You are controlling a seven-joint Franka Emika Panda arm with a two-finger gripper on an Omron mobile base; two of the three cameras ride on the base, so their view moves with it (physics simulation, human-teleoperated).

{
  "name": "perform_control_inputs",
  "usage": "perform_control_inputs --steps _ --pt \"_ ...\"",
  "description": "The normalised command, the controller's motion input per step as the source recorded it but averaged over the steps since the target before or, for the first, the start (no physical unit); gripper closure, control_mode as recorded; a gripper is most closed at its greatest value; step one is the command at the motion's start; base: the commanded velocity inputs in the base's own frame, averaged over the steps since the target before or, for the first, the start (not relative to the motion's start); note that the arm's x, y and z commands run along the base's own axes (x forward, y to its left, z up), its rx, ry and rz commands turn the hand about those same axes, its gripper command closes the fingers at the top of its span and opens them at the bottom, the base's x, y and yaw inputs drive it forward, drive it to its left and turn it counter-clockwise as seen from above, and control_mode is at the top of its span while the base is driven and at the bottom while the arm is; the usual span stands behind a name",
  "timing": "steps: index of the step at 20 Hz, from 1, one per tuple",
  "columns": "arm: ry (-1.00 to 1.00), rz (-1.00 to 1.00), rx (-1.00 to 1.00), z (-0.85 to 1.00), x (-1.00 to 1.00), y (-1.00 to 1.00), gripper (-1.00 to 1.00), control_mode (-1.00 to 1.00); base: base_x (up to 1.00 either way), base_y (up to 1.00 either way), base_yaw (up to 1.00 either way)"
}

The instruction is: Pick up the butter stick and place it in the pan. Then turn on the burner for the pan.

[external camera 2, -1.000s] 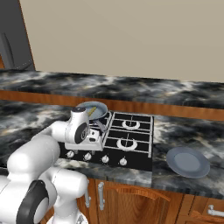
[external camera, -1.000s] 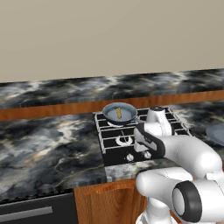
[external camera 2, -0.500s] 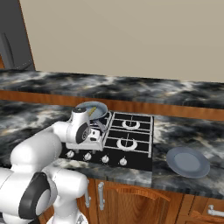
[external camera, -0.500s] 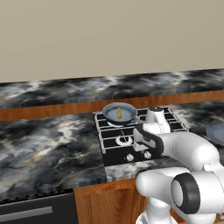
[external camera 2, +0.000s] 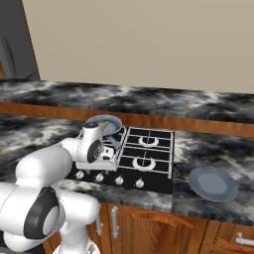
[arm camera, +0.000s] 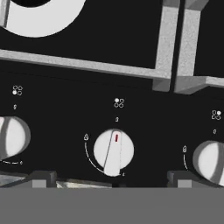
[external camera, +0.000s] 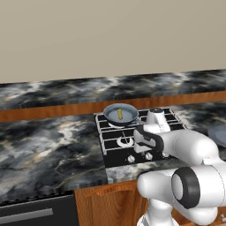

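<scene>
My gripper (arm camera: 111, 186) sits low over the front of the cooktop (external camera: 132, 148), its tips set apart on either side of one silver knob (arm camera: 113, 152) and holding nothing, so by my reckoning the burner step is in hand but not done. Farther back, the butter stick (external camera: 119, 114) already lies inside the pan (external camera: 120, 114), which rests on the rear left burner (external camera: 115, 124); the first half looks finished, and I see no flame there.

Middle knob (arm camera: 113, 152) flanked at 3 and 9 o'clock by neighbouring knobs — grate bars (arm camera: 168, 48) crowd 12 o'clock — black gaps between.
</scene>
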Motion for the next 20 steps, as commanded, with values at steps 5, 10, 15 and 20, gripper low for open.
perform_control_inputs --steps 5,10,15,20 --pt "0.00 0.00 0.00 -0.19 0.00 0.00 -1.00 -1.00 0.00 0.00 0.00" --pt "0.00 0.00 0.00 -0.16 0.00 0.00 -1.00 -1.00 0.00 0.00 0.00" --pt "0.00 0.00 0.00 -0.10 0.00 0.00 -1.00 -1.00 0.00 0.00 0.00" --pt "0.00 0.00 0.00 -0.08 0.00 0.00 -1.00 -1.00 0.00 0.00 0.00"
